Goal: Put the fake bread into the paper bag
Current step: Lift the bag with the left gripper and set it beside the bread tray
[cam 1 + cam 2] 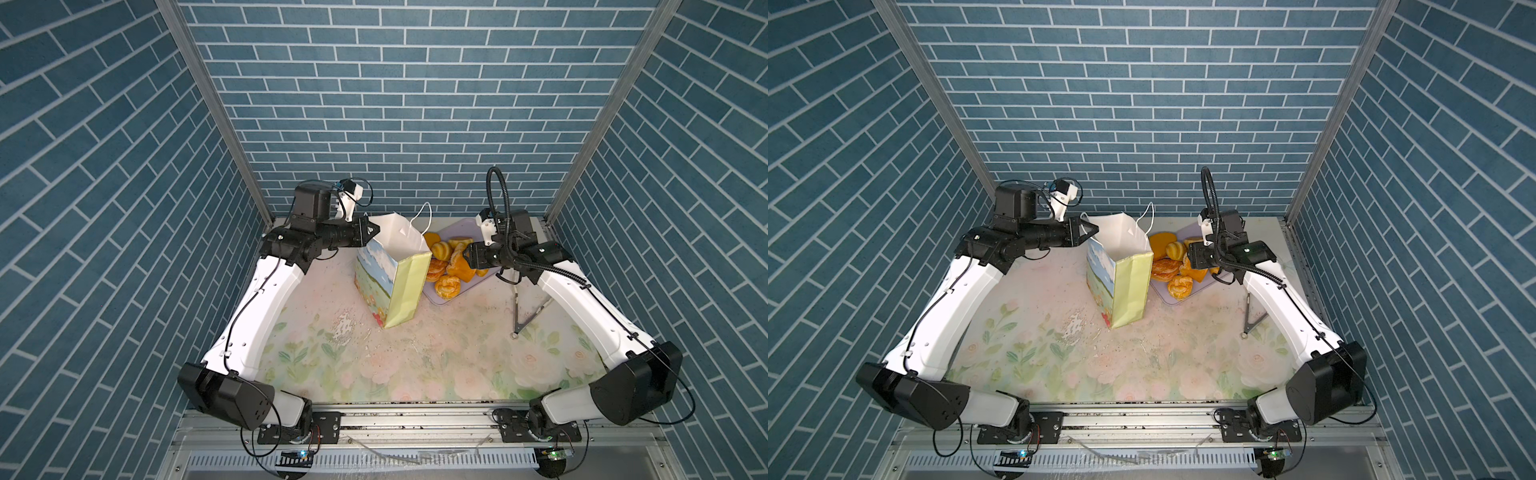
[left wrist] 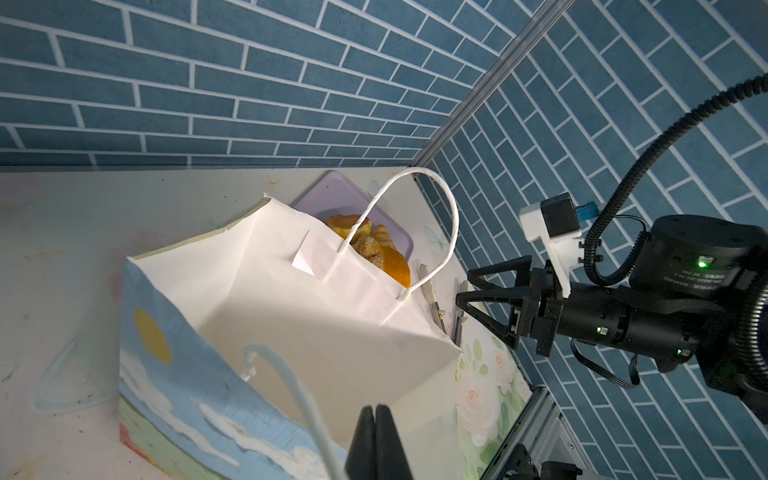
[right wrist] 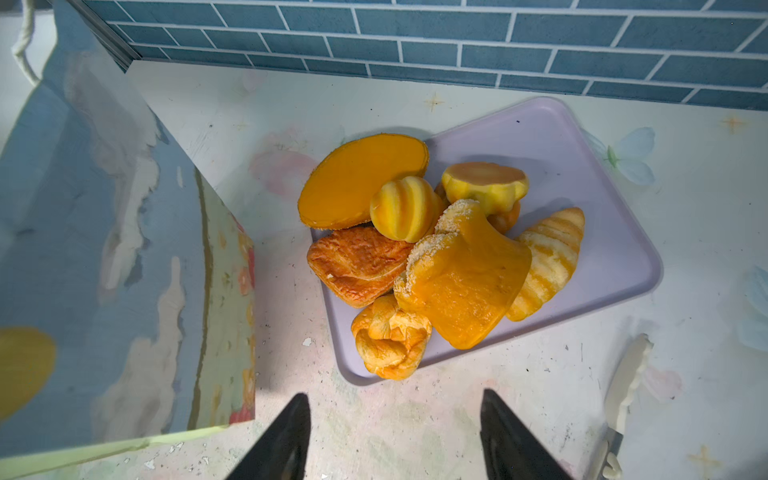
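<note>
Where things stand: bag upright on the table, near the centre in both top views; tray close on its right, toward the back wall.
Bread: bread heaped on the tray's bag-side half, about seven pieces, all outside the bag.
Pile: flat bun and flaky pastry overhang the tray edge nearest the bag. Ribbed roll rests against the flat bun. Loaf sits mid-heap and leans on the croissant. Knot roll is at the tray's near edge.
Bag: mouth open, white lining showing; tray-side handle stands up; sky print faces the left arm, pale green side faces the camera.
Left gripper: left gripper at the upper-left corner of the bag's rim in both top views; fingers pressed together; cannot tell if paper is pinched between them.
Right gripper: right gripper above the tray's right part, pointing left at the heap; fingers well apart, bare table showing between them, clear of the bread.
Tongs: tongs flat on the table, below and right of the tray in both top views, partly under the right arm.
</note>
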Controlling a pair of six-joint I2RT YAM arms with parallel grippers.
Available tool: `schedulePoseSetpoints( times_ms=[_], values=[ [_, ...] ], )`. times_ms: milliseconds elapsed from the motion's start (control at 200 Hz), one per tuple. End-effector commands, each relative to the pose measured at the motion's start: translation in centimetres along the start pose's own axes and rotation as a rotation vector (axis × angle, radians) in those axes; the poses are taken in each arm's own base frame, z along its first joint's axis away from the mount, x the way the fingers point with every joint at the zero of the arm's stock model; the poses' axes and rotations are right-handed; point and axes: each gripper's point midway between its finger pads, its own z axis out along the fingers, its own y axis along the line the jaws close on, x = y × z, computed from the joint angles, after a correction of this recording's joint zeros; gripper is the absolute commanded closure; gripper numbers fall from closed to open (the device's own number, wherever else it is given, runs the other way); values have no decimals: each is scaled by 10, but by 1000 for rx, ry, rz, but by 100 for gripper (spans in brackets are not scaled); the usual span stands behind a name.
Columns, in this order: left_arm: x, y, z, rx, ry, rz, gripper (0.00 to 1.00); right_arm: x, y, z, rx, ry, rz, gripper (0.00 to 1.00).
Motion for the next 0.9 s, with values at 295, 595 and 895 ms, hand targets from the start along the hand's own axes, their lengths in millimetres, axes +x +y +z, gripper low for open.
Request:
schedulePoseSetpoints(
  times_ms=[295,595,895],
  values=[
    [50,33,-1,-48,11,-23,100,1,4,1,-4,18,17,33],
    [57,59,-23,-142,9,-61,87,2,6,7,-11,33,28,30],
    [44,55,-36,-182,-16,-41,38,13,-18,2,131,84,121,23]
  ],
)
